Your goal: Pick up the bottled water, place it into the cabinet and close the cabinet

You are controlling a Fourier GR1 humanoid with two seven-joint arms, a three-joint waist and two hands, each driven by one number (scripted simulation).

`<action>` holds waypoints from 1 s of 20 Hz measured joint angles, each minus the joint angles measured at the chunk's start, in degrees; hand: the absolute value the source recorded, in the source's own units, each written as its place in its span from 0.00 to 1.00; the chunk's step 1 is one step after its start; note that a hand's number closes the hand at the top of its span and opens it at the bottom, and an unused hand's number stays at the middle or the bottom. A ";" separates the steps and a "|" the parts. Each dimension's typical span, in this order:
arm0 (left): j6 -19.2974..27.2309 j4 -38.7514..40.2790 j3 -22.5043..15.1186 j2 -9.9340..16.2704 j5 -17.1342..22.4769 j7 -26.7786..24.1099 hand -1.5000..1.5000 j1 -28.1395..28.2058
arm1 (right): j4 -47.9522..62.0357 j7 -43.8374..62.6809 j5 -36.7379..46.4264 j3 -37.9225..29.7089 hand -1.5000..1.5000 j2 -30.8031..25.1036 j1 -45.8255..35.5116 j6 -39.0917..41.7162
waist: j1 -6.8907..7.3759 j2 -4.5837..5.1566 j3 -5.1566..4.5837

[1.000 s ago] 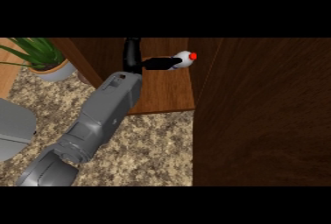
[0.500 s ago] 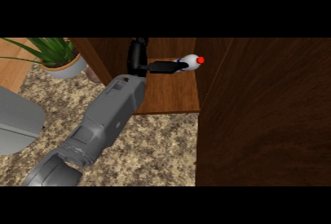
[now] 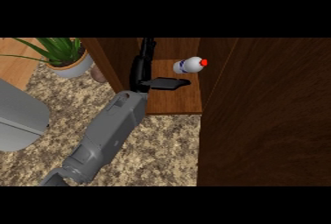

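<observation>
Bottle on cabinet shelf, apart from my hand, fingers straight, holding nothing. Door not yet shut. My worry: pulling arm out carelessly clips bottle, tips it.

no readable text, bottled water label illegible

Plant leaves and grey object are cut off by the edges.

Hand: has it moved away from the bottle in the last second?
Yes. The hand has let go of the bottle and drawn back toward the front edge of the shelf.
</observation>
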 measured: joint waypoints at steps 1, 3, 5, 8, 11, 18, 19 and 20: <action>-0.45 -2.33 -1.23 -0.02 0.57 0.18 0.00 1.74 | 0.00 -0.04 0.06 -0.34 0.00 -0.09 0.02 -0.06 | 0.17 -0.07 0.00; -1.78 -6.87 -3.16 -0.04 1.61 1.33 0.00 4.72 | -0.07 0.28 0.25 -0.34 0.00 -0.09 -0.10 -0.42 | 0.63 -0.17 0.00; -3.10 -11.24 -5.29 -0.05 2.37 1.74 0.00 8.07 | 0.09 0.10 0.83 0.46 0.00 0.19 -0.04 -0.66 | 0.81 -0.19 0.00; -3.87 -18.76 -8.04 0.13 2.84 2.73 0.00 12.76 | 0.10 -0.33 1.42 1.30 0.00 0.50 0.49 -0.94 | 1.05 -0.23 0.01; -3.88 -25.98 -10.37 0.13 1.94 3.28 0.00 17.83 | -0.09 -0.14 1.84 2.05 0.00 0.65 0.48 -1.51 | 1.30 -0.19 0.01; -3.87 -42.94 -15.28 3.22 0.53 6.85 1.00 29.92 | -0.89 0.67 3.65 2.52 0.00 -1.72 -0.21 -0.73 | 1.60 -0.09 0.01; -4.10 -45.08 -15.73 4.09 0.65 7.65 1.00 31.54 | -0.89 0.22 3.83 2.72 1.00 -2.68 -0.10 0.33 | 1.59 -0.13 0.02; -4.50 -47.11 -16.09 5.23 0.77 8.27 1.00 33.17 | -1.10 0.23 4.16 3.00 1.00 -3.61 -0.10 1.04 | 1.67 -0.15 0.02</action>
